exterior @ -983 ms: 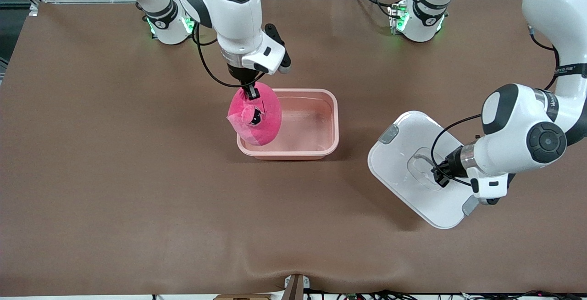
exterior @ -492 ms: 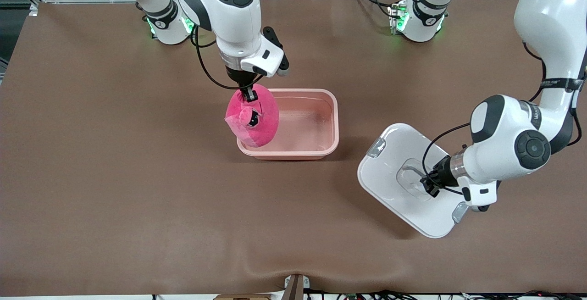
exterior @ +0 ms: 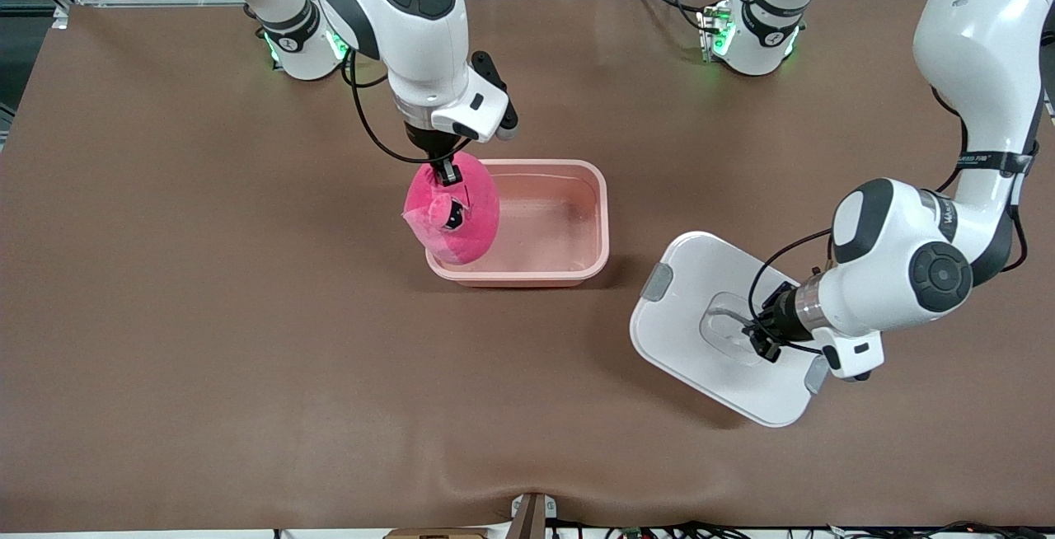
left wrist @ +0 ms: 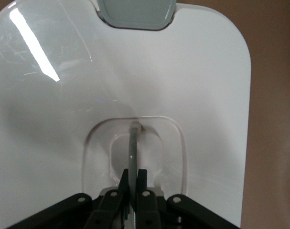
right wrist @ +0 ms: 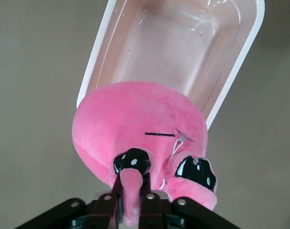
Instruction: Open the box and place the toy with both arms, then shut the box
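The pale pink tub of the box stands open in the middle of the table; it also shows in the right wrist view. My right gripper is shut on a flap of the bright pink toy and holds it over the tub's end nearer the right arm; the toy hangs from the gripper. My left gripper is shut on the clear centre handle of the white lid, held tilted over the table toward the left arm's end. A grey clip shows on the lid.
The brown table cover lies all around. The arm bases with green lights and cables stand along the table's edge farthest from the front camera. A small fixture sits at the nearest edge.
My left gripper has carried the lid toward the tub and a little nearer the front camera. My right gripper has shifted the toy slightly; it still hangs over the tub's end.
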{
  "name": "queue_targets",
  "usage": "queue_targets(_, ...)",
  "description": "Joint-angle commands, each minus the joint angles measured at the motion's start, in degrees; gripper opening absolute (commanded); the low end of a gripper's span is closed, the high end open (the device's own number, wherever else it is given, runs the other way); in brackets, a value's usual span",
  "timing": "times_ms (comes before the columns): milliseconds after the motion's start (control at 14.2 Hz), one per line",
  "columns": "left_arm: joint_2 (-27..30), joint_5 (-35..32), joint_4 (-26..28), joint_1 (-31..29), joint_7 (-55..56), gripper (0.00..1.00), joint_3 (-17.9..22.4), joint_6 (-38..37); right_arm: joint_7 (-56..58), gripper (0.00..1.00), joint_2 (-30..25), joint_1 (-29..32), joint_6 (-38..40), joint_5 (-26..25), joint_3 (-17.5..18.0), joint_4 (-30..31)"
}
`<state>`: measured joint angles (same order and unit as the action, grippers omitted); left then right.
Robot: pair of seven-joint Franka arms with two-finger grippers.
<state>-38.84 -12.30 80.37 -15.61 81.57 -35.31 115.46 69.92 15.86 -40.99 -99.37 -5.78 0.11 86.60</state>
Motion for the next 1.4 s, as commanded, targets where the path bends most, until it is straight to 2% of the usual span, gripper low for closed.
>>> queue_targets(0, 3.5, 3.8, 0.4, -1.8, 4.6, 0.0, -0.1, -1.6, 1.5, 1.0, 0.8, 0.1, -1.4, -1.2, 0.1, -0.4)
queue_targets(281, 10.3, 8.2, 0.8, -1.8, 11.9, 0.0, -0.8, -2.9, 1.7, 1.0, 0.7, 0.4, -1.3, -1.2, 0.0, -0.7)
queue_targets(492, 15.2, 11.8, 2.0, -3.1, 11.3, 0.0, -0.8, -6.0, 4.0, 1.0, 0.6, 2.4, -1.3, -1.0, -0.1, -1.0)
queue_targets(632, 15.2, 12.3, 1.6, -4.0, 11.4, 0.0, -1.0, -7.1, 3.6, 1.0, 0.0, 5.7, -1.1, -0.2, -0.1, -0.8)
queue_targets(843, 14.6, 22.2, -1.9, -4.0, 11.8, 0.0, -0.8, -5.9, 1.6, 1.0, -2.0, 9.5, 0.7, -0.2, -0.3, -0.9)
queue_targets(983, 14.8, 22.4, -2.0, -3.6, 12.3, 0.0, -1.0, -5.9, -4.6, 1.0, -4.1, 11.5, 6.3, -0.3, -0.4, -1.2)
queue_targets(1124, 15.3, 21.8, -1.8, -2.9, 12.8, 0.0, -1.4, -5.9, -16.8, 1.0, -5.9, 12.8, 10.4, -1.2, -0.5, -1.5)
queue_targets(1334, 15.4, 21.1, -1.8, 0.6, 19.3, 0.0, -1.4, -5.8, -32.1, 1.0, -7.6, 16.5, 13.5, -1.2, -0.5, -1.4)
